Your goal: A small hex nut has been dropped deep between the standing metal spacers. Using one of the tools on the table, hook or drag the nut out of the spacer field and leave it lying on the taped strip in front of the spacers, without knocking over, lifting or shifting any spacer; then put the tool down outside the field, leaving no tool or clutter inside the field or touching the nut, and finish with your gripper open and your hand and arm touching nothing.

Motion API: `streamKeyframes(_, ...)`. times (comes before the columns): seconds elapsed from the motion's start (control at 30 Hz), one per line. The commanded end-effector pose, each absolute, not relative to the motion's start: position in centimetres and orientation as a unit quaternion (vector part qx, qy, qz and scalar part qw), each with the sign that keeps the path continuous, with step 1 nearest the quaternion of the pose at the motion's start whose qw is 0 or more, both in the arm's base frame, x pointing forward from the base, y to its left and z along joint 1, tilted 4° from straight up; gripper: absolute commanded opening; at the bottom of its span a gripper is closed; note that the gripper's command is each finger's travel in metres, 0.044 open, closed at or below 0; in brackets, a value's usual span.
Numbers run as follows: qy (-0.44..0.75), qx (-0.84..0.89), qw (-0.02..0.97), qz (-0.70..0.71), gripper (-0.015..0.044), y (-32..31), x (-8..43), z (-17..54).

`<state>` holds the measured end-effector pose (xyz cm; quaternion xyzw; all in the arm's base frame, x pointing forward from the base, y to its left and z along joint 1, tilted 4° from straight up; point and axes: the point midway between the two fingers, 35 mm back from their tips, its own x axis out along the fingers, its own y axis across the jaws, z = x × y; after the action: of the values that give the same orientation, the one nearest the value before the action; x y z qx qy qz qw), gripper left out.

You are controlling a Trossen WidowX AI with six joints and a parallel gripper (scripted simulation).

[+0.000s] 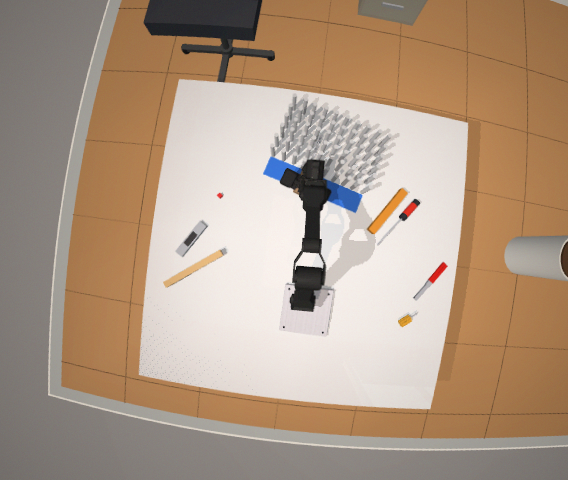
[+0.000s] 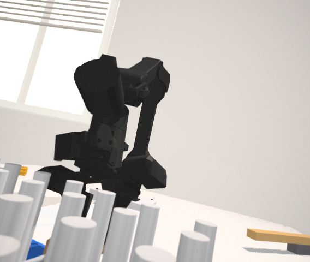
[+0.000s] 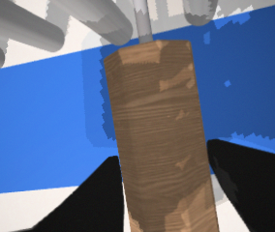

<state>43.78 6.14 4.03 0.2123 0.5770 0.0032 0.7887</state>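
My gripper is shut on the wooden handle of a tool. The handle lies over the blue taped strip, and the tool's thin metal shaft points forward to the spacers. The standing metal spacers form a dense field behind the strip in the overhead view. The arm covers the middle of the strip and the front of the field there. The shaft's far end is hidden, and I cannot make out the hex nut in any view.
Right of the strip lie an orange bar and a red-black screwdriver; a red-handled tool and a stubby orange-handled driver lie nearer the right edge. At left are a red bit, a grey block and a wooden stick.
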Motion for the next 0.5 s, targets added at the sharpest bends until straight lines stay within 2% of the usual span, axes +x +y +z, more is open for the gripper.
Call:
streamKeyframes(0.0, 0.579, 0.212, 0.787, 0.005, 0.0000, 6.21, 43.59, 3.44)
streamKeyframes(0.47, 0.578, 0.213, 0.788, 0.005, 0.0000, 6.25, 43.50, 3.13)
